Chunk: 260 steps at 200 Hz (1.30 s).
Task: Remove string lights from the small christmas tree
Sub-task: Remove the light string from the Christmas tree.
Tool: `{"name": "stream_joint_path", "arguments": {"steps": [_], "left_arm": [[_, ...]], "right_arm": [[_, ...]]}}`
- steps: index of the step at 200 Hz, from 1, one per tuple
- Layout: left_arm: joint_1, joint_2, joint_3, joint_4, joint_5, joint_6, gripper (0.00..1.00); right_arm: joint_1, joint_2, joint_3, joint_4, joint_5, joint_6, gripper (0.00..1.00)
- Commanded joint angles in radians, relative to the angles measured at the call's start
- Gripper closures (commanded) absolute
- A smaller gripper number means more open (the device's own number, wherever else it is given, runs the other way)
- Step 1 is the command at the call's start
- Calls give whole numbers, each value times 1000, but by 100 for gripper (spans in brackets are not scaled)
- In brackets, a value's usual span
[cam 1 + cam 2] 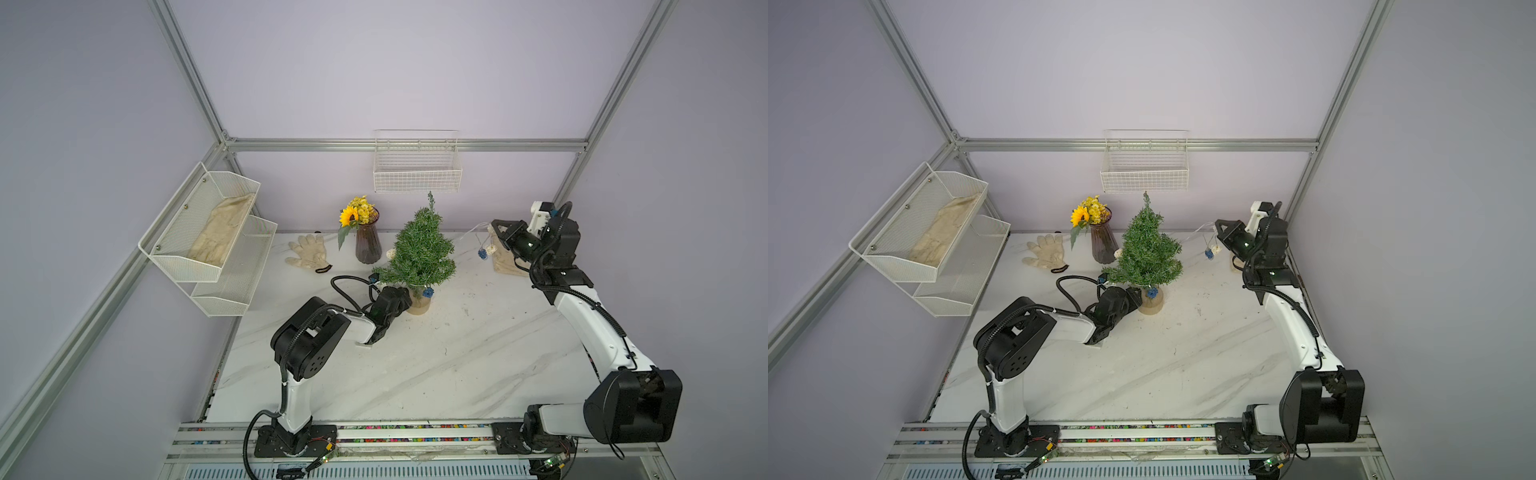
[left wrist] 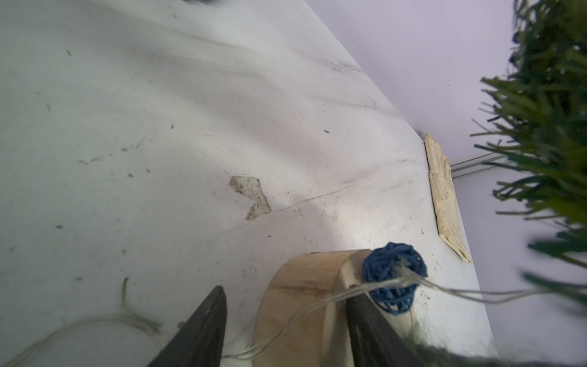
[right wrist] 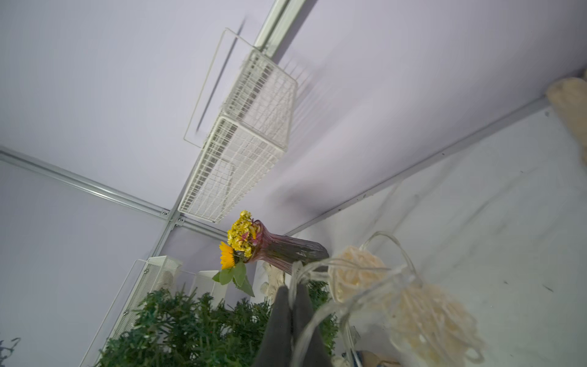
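The small christmas tree (image 1: 424,253) (image 1: 1148,253) stands on its round wooden base (image 1: 417,306) at the back middle of the table. My left gripper (image 1: 400,298) (image 2: 284,294) is open, its jaws astride the base (image 2: 305,305); bare table shows between one finger (image 2: 203,324) and the wood. The string lights' wire (image 2: 317,305) crosses the base with a blue ball (image 2: 394,279) (image 1: 428,292) on it. A cream ball (image 1: 390,253) hangs at the tree's left. My right gripper (image 1: 495,227) (image 3: 292,286), right of the tree, is shut on the wire. Cream balls (image 3: 422,314) and a blue one (image 1: 483,253) dangle below it.
A dark vase of yellow flowers (image 1: 368,245) stands just left of the tree, a cream glove (image 1: 307,251) beyond it. Another cream glove (image 1: 505,264) lies under the right arm. A wire basket (image 1: 417,166) hangs on the back wall, a two-tier mesh rack (image 1: 208,232) on the left wall.
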<state>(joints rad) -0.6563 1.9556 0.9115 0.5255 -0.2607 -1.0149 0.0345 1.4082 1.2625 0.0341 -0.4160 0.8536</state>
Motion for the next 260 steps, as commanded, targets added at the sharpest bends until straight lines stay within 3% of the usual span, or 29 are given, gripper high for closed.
{"name": "stream_joint_path", "arguments": {"steps": [1,61,91,170,195,260], "left_arm": [[4,-17,22,-96,16,13,42],[4,-17,12,-67,23,30,42],[3,-5,15,-54,34,29,43],[-12,7,23,-38,9,77,44],[-12,3,23,-38,-2,84,44],[-12,10,51,-75,-14,95,45]], "right_arm": [[56,91,144,21,31,-4,100],[209,422,650,-81,58,-42,100],[271,544,852,-46,31,-30,100],[376,883,1321,118,-25,257,100],[427,921,1378,167,-11,273,100],[466,850,1355,146,9,186,100]]}}
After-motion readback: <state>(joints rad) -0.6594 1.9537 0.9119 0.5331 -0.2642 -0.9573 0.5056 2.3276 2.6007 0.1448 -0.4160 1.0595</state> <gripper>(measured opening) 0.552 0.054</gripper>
